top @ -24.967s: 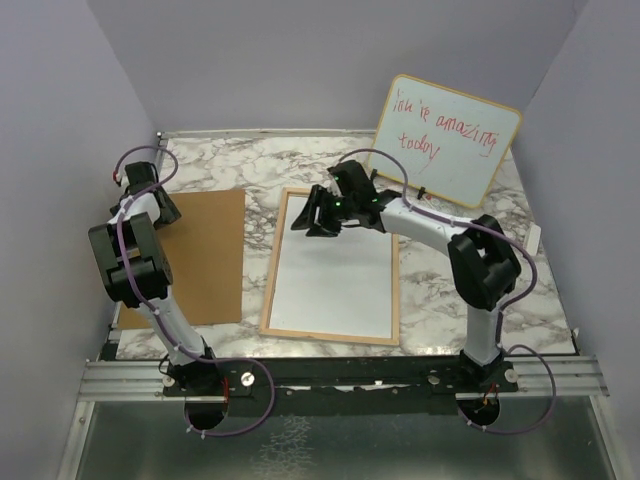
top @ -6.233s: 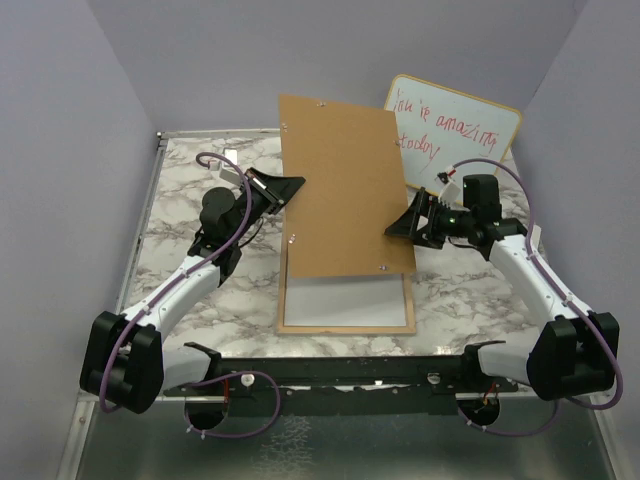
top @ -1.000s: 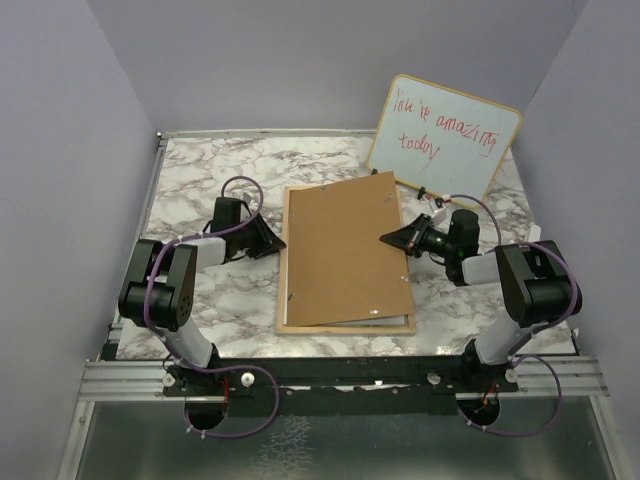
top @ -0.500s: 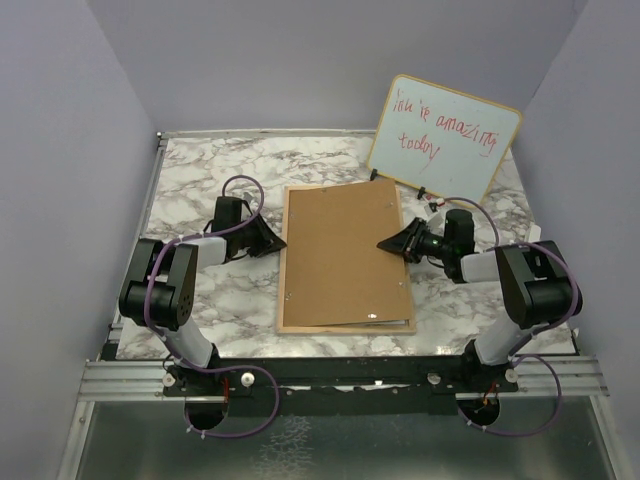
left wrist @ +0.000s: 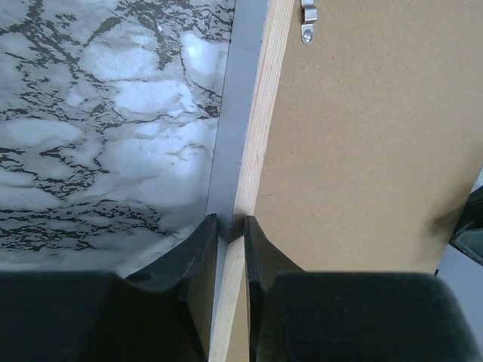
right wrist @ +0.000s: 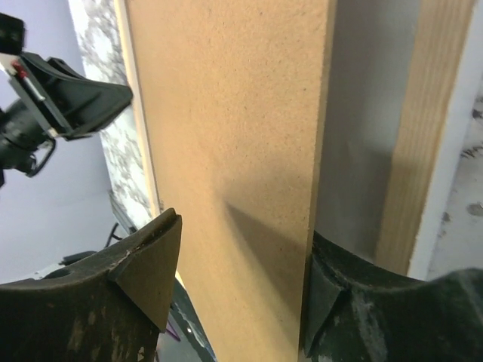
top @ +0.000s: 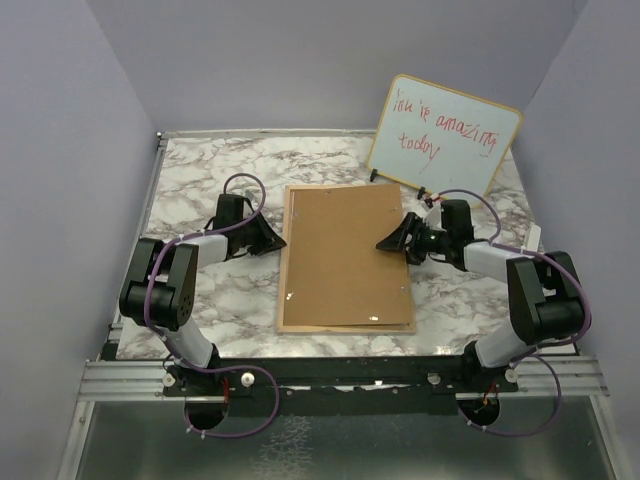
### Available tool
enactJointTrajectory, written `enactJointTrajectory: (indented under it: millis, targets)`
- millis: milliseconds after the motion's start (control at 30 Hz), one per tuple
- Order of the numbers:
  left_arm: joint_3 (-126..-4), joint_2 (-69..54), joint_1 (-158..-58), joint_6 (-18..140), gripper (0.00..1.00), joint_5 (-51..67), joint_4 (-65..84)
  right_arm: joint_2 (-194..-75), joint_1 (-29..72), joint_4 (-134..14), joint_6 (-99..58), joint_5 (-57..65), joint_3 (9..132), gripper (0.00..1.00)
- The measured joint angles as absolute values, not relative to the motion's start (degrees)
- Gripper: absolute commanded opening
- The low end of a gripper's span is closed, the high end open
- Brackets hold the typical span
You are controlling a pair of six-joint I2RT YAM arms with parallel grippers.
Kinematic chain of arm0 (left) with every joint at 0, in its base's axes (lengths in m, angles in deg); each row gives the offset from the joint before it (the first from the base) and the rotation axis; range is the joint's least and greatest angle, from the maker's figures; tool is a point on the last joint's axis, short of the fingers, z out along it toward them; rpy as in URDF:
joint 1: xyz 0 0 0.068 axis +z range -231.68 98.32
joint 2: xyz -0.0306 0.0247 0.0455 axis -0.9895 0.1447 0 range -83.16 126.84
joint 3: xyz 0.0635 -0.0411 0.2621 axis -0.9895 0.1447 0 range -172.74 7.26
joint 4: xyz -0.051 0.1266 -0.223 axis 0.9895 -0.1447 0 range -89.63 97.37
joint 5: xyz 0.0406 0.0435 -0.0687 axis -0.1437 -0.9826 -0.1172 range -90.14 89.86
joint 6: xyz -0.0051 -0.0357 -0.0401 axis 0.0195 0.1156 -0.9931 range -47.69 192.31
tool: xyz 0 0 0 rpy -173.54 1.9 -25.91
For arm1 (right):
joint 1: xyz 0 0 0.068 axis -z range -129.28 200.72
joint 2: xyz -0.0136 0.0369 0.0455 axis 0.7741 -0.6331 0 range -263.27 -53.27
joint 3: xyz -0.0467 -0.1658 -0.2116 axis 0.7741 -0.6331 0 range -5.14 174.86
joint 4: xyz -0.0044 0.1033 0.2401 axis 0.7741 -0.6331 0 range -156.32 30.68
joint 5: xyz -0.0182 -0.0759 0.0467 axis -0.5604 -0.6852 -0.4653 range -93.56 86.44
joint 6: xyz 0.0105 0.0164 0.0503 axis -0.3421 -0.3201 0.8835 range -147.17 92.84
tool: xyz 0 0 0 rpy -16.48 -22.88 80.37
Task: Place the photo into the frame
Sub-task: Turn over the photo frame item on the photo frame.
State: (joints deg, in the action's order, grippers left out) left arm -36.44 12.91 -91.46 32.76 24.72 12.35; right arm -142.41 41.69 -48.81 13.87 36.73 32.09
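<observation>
The frame lies flat on the marble table, its light wood rail showing along the left side. A plain brown backing board rests on top and covers its opening. The photo is hidden. My left gripper is at the frame's left edge, its jaws shut on the wood rail. My right gripper is at the board's right edge, open. The board's edge lies between its spread fingers, and the frame rail runs beside them.
A wood-rimmed whiteboard with red writing leans against the back wall at the right. Purple walls close in the marble table on three sides. A metal clip sits on the board near the rail.
My right gripper has opened and let go of the backing board, whose right edge is still raised above the frame. My left jaws have narrowed on the rail.
</observation>
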Motion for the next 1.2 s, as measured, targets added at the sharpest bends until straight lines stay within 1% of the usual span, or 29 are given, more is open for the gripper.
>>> enactJointTrajectory:
  millis: [167, 300, 400, 533, 700, 767, 900, 1033, 1200]
  targets:
    - [-36.46, 12.91, -91.46, 32.79, 0.20, 24.70, 12.32, -142.41, 41.69, -55.13, 11.21, 35.86, 33.38, 0.69]
    - [-36.46, 12.91, -91.46, 32.79, 0.20, 24.70, 12.32, -142.30, 41.69, -60.60, 9.08, 34.35, 35.70, 0.75]
    - [-36.46, 12.91, -91.46, 32.79, 0.20, 24.70, 12.32, -141.69, 41.66, -65.99, 7.10, 32.47, 37.84, 0.76]
    - [-36.46, 12.91, -91.46, 32.79, 0.21, 24.67, 12.30, -141.65, 41.66, -71.96, 4.95, 29.71, 41.23, 0.75]
    - [-36.46, 12.91, -91.46, 32.79, 0.21, 24.70, 12.30, -142.39, 41.56, -76.16, 3.77, 27.70, 43.43, 0.62]
    - [-36.46, 12.91, -91.46, 32.79, 0.21, 24.70, 12.32, -143.48, 41.10, -77.47, 3.58, 26.85, 44.33, 0.59]
    - [-36.50, 12.91, -91.37, 32.96, 0.21, 24.39, 12.45, -145.58, 38.98, -80.24, 3.27, 23.53, 46.43, 0.60]
    - [-36.81, 12.91, -91.13, 33.16, 0.21, 23.32, 12.37, -146.22, 36.79, -82.67, 3.49, 20.80, 48.29, 0.69]
    - [-37.36, 12.91, -91.28, 33.77, 0.21, 22.93, 11.43, -146.22, 35.92, -85.58, 3.16, 19.11, 50.71, 0.69]
